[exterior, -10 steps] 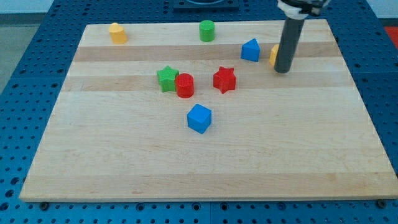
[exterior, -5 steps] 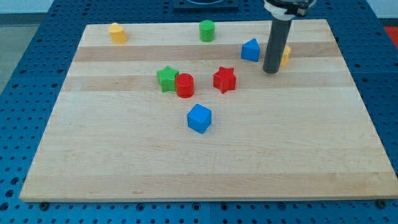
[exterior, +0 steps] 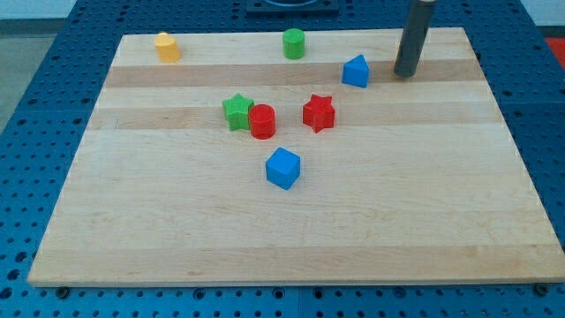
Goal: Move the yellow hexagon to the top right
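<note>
My tip [exterior: 404,74], a bare rod with no jaws and holding nothing, stands top right just beside the blue block [exterior: 356,71], perhaps hiding its load, since the only yellow block [exterior: 166,46] showing sits top left.

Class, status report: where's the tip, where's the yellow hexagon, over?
Tip top right, right of upper blue block, apart. Only yellow block showing: top left. Green cylinder between them along top edge.

Pale wooden board [exterior: 291,230], planks running left-right, lies on blue perforated table [exterior: 35,132] showing on all sides. Lighting even, soft; no hard shadows.
</note>
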Tool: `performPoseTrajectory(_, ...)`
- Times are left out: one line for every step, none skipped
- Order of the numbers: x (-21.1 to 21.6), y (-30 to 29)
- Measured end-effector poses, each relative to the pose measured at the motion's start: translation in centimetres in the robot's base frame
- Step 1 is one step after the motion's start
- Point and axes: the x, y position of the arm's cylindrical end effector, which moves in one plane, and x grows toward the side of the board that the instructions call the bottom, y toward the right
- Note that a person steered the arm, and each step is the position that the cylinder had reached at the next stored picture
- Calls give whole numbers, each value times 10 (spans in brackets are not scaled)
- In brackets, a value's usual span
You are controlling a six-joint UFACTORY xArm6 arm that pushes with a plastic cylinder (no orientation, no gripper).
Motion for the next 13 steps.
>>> performPoseTrajectory(-1, -5)
performPoseTrajectory(-8, -6)
performPoseTrajectory(-18, -6)
performPoseTrajectory(-27, -8)
performPoseTrajectory(-35, -14)
performPoseTrajectory(-35, -13)
performPoseTrajectory(-35, 0)
performPoseTrajectory(-35, 12)
performPoseTrajectory(-35, 16)
performPoseTrajectory(-35, 16)
performPoseTrajectory(-35, -7)
performPoseTrajectory(-41, -22)
performPoseTrajectory(-56, -17)
